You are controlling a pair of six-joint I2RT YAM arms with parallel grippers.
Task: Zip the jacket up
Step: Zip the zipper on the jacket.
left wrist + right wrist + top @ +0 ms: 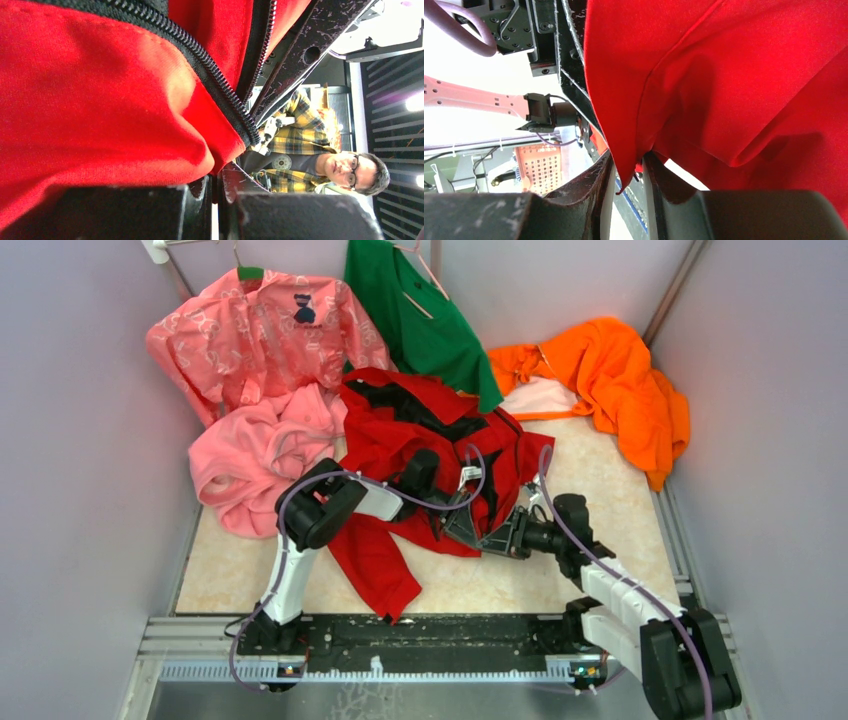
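Top external view: showing one jacket (400,430) lying crumpled mid-table (560,580), bordering one pink patterned shirt (260,330), one pink fleece (250,455), one green top (420,320) and one orange garment (620,380). Finding no legible writing. Clamping jacket fabric beside the zipper (210,70) with left gripper (215,185), fingers together; loosely straddling a jacket edge with right gripper (626,170), fingers nearly together. Showing beige marbled surface, pale grey walls (90,440).

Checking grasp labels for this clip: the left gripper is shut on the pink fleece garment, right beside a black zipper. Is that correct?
Not quite. The left gripper is shut on the red jacket, right beside its black zipper. The left wrist view shows the red fabric pinched between the fingers.
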